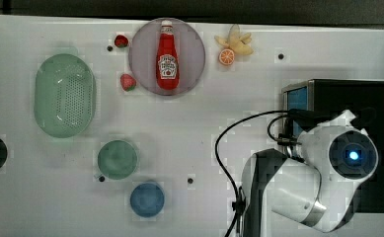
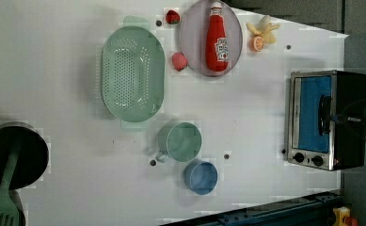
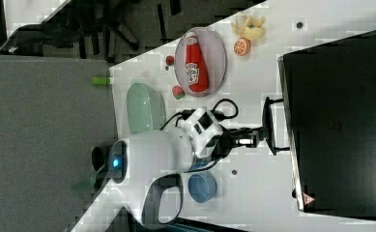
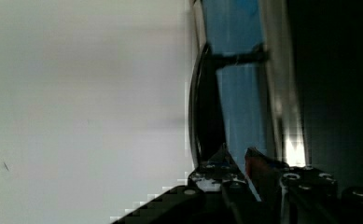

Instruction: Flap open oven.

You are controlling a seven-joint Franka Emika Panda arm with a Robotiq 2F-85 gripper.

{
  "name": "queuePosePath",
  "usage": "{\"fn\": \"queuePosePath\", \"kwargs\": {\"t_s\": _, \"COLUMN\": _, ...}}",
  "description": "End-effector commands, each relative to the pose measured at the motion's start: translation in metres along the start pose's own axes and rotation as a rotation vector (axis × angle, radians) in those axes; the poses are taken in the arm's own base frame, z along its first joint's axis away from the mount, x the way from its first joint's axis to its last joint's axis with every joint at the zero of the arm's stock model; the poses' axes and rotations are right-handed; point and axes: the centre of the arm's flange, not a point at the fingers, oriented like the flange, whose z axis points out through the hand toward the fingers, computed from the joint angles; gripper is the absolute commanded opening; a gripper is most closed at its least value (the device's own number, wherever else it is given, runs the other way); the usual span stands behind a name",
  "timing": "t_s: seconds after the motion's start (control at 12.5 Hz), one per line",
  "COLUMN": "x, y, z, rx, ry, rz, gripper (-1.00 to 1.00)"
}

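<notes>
Oven at the table's edge on the left view's right, door closed against its frame. Robot arm above it. Gripper at the door's dark bar handle, fingers closed around it.

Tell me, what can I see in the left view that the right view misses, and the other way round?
Left view alone: the oven's blue glass door, its black knobs and the green mug. Right view alone: the white robot arm reaching with its pincer at the door handle, seen over the oven's black top. Both share the ketchup bottle on its plate, the green colander, the blue cup and the orange slice.
</notes>
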Motion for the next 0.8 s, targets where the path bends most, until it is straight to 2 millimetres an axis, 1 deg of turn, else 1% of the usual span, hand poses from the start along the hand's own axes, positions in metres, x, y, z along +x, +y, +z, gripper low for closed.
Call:
{"fn": "queuePosePath", "kwargs": {"t_s": 0.08, "x": 0.002, "y": 0.012, "z": 0.008, "rx": -0.017, "ry": 0.017, "rz": -0.047, "gripper": -0.65}}
{"fn": "queuePosePath", "kwargs": {"t_s": 0.4, "x": 0.006, "y": 0.008, "z": 0.028, "rx": -0.030, "ry": 0.013, "rz": -0.059, "gripper": -0.65}}
{"fn": "queuePosePath", "kwargs": {"t_s": 0.48, "x": 0.008, "y": 0.004, "z": 0.029, "rx": -0.029, "ry": 0.011, "rz": -0.067, "gripper": -0.65}}
{"fn": "queuePosePath", "kwargs": {"t_s": 0.72, "x": 0.011, "y": -0.012, "z": 0.030, "rx": -0.027, "ry": 0.007, "rz": -0.092, "gripper": -0.65}}
{"fn": "queuePosePath", "kwargs": {"t_s": 0.8, "x": 0.012, "y": -0.021, "z": 0.031, "rx": -0.031, "ry": 0.000, "rz": -0.120, "gripper": -0.65}}
